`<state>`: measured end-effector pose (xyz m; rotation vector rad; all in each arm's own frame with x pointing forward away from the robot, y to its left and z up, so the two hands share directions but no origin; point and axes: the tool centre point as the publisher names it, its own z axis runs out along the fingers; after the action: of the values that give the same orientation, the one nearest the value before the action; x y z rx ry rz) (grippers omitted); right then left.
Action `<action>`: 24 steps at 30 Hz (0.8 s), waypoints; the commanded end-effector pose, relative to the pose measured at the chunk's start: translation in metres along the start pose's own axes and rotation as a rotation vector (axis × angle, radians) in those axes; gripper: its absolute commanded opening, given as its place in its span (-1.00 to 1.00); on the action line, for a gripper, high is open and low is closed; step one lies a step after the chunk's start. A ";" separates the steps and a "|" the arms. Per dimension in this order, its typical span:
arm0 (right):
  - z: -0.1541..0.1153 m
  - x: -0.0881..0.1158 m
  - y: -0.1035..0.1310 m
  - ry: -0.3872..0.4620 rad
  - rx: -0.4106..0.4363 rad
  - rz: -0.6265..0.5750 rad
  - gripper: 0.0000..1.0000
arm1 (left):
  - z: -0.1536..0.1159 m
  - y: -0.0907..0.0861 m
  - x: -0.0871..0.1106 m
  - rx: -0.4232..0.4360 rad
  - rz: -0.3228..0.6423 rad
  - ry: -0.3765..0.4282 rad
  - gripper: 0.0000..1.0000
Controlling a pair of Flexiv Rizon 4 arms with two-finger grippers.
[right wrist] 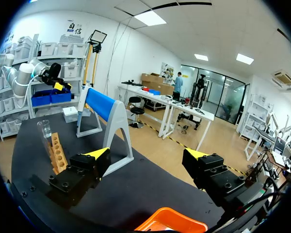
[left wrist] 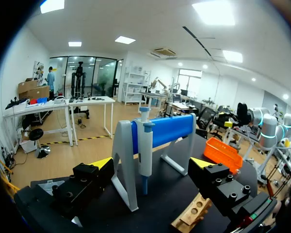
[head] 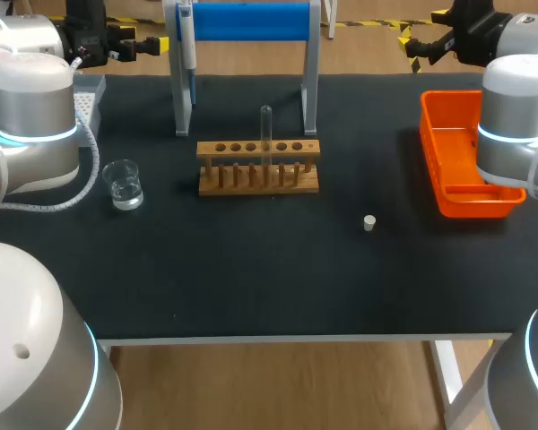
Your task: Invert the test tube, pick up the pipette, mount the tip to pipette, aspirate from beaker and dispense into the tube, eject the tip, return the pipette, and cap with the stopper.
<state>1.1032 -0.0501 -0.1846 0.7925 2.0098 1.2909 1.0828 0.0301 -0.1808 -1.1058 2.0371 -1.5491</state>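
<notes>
A clear test tube [head: 266, 134] stands upright in the wooden rack [head: 258, 167] at mid-table; it also shows ahead of my right gripper, off to one side [right wrist: 44, 132]. The pipette [head: 186, 40] hangs on the blue-topped stand [head: 248, 20], straight ahead of my left gripper [left wrist: 150, 165], which is open and holds nothing. A glass beaker [head: 123, 184] with clear liquid sits left of the rack. The small white stopper [head: 369, 222] lies right of centre. My left gripper [head: 133, 43] hovers at the back left. My right gripper [head: 414, 43], open and empty [right wrist: 147, 155], hovers at the back right.
An orange bin [head: 462, 157] stands at the right edge, under my right arm. A grey tip box [head: 90, 94] shows partly behind my left arm. Black mat covers the table to its front edge [head: 296, 339].
</notes>
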 end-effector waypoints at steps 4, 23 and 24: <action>0.000 -0.001 0.000 0.002 -0.001 0.000 1.00 | 0.000 0.001 0.000 0.001 0.000 0.000 1.00; -0.061 0.088 0.001 0.248 -0.118 -0.057 1.00 | 0.000 0.001 0.000 0.001 0.000 0.000 1.00; -0.067 0.099 -0.001 0.278 -0.131 -0.057 1.00 | 0.000 0.001 0.000 0.001 0.000 0.000 1.00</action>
<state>1.0389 0.0116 -0.1838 0.5604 2.1314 1.4846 1.0828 0.0301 -0.1808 -1.1058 2.0371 -1.5491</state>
